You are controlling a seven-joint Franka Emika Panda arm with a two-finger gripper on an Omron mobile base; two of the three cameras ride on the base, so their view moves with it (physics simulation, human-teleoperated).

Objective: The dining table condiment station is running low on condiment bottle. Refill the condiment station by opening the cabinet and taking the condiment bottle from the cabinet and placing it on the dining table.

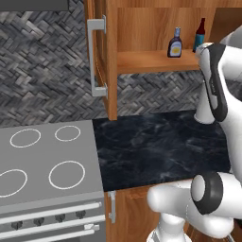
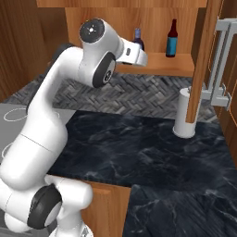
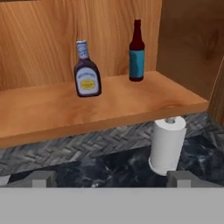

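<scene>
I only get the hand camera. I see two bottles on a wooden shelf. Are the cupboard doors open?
Observer: Yes. In the left base view the left cabinet door stands swung out, its silver handle facing the stove.
Operator: And the other door?
Observer: Open too; the right base view shows the right door edge-on, in front of the paper towel roll.
Operator: Is the arm near the bottles?
Observer: The white hand reaches toward the shelf and partly covers the squat condiment bottle; the tall brown bottle stands clear to its right. The tool is open, holding nothing.
</scene>
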